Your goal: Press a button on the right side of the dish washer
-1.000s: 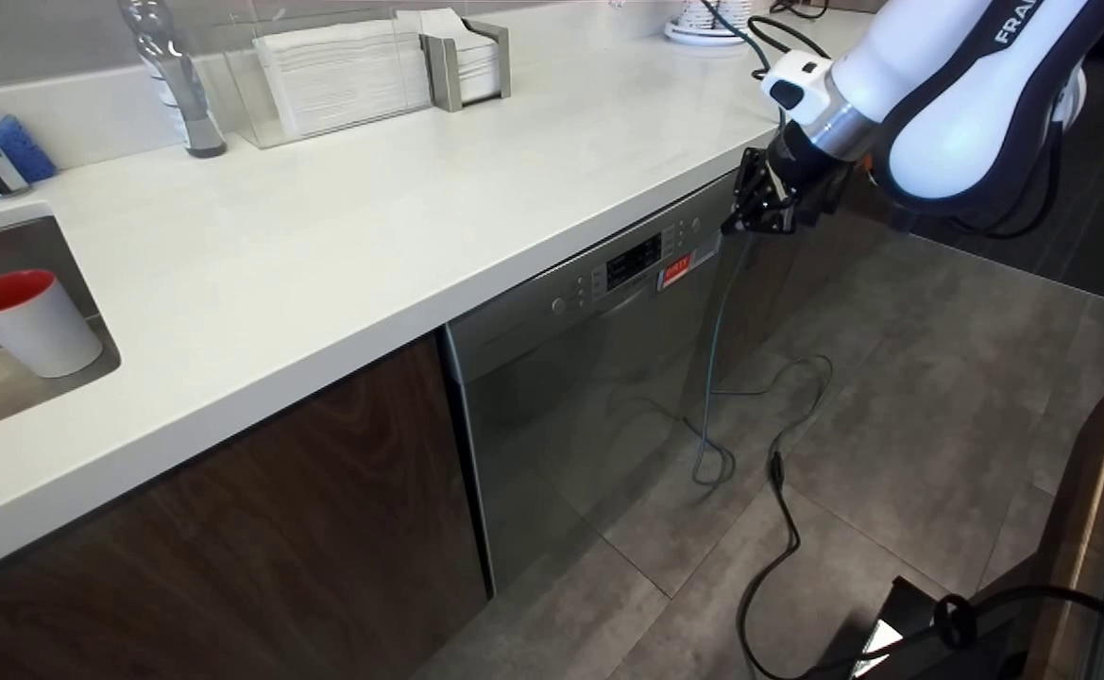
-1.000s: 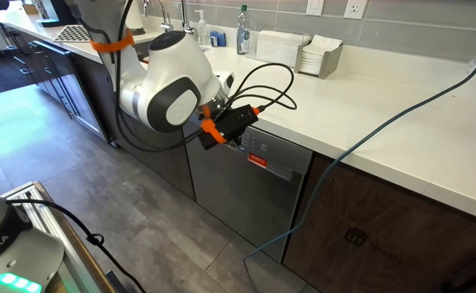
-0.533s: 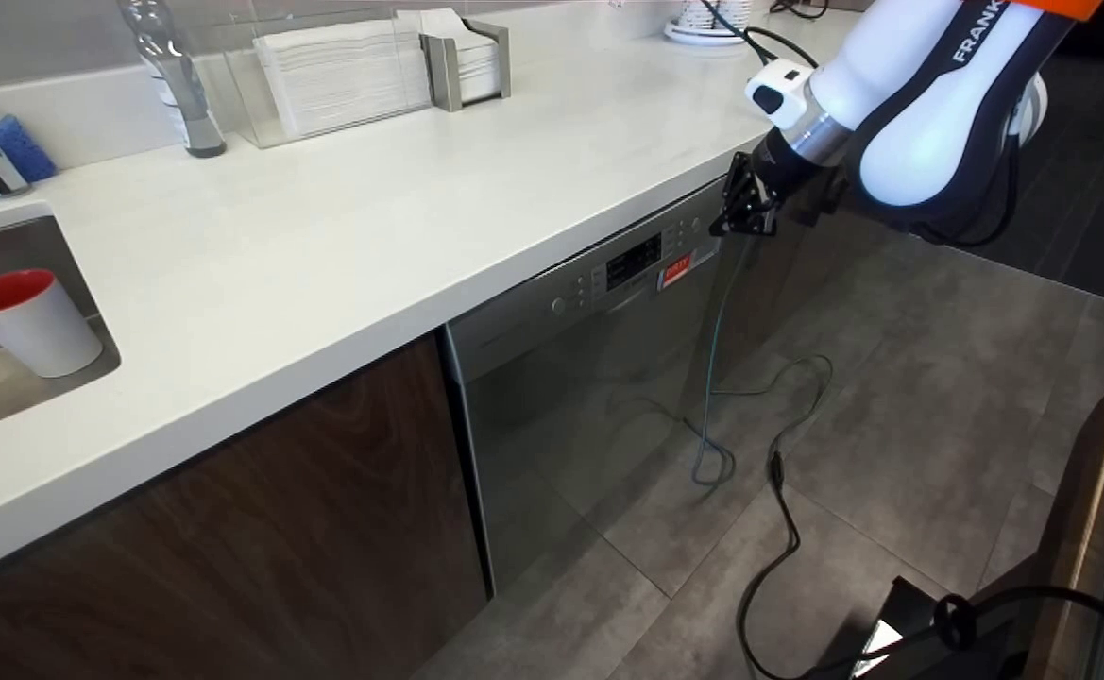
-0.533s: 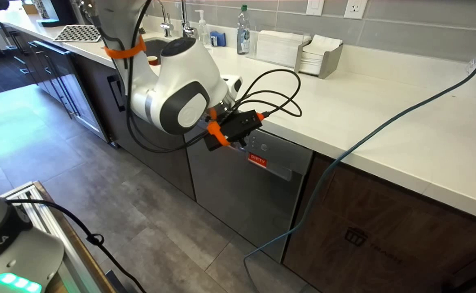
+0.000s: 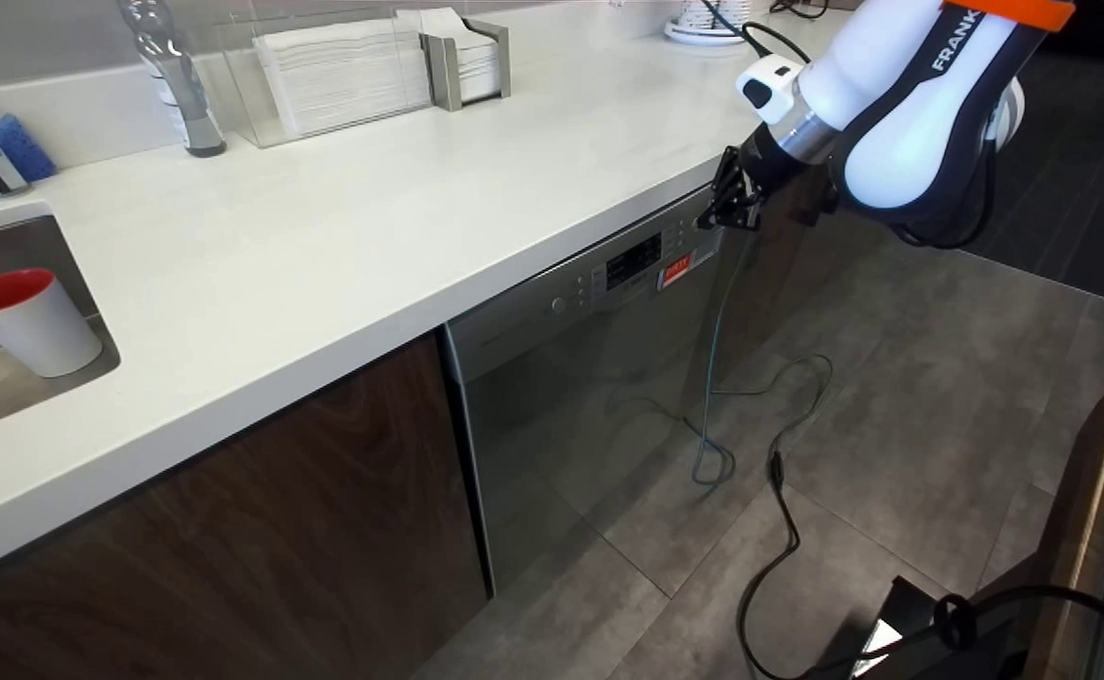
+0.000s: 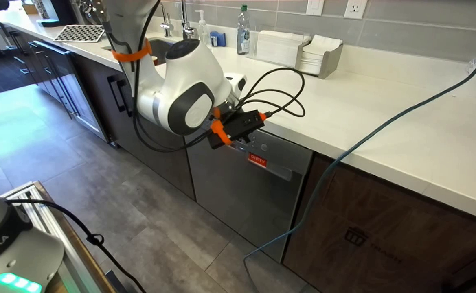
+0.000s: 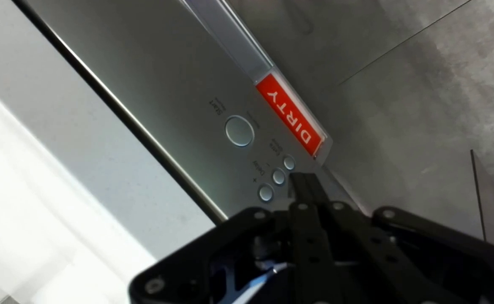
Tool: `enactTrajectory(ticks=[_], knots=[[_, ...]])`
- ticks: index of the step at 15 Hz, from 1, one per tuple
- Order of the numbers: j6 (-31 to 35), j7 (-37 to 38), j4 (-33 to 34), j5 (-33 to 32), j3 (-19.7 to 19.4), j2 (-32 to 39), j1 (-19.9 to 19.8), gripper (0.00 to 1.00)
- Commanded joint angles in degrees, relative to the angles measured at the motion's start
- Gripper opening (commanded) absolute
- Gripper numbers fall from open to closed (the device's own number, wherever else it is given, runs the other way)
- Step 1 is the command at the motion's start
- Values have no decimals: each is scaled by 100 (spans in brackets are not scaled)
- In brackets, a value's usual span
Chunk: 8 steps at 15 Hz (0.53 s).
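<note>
Black two-fingered gripper (image 7: 306,177), tips together below the white counter's (image 5: 533,161) front edge, likely aims; next comes pushing a round silver button (image 7: 239,131) on the flat steel-grey dish washer (image 5: 570,416).

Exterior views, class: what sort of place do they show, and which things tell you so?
Most likely a kitchen, perhaps a shared one. The signs are a dishwasher with a red DIRTY label on its front, a sink with a cup in it, and a cabinet door marked TRASH.
</note>
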Motion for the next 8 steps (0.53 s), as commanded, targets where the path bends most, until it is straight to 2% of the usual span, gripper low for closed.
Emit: enactTrajectory(ticks=[1, 8], knots=[[194, 322, 145, -244, -62, 186, 12, 0], [216, 548, 213, -330, -83, 240, -7, 0]])
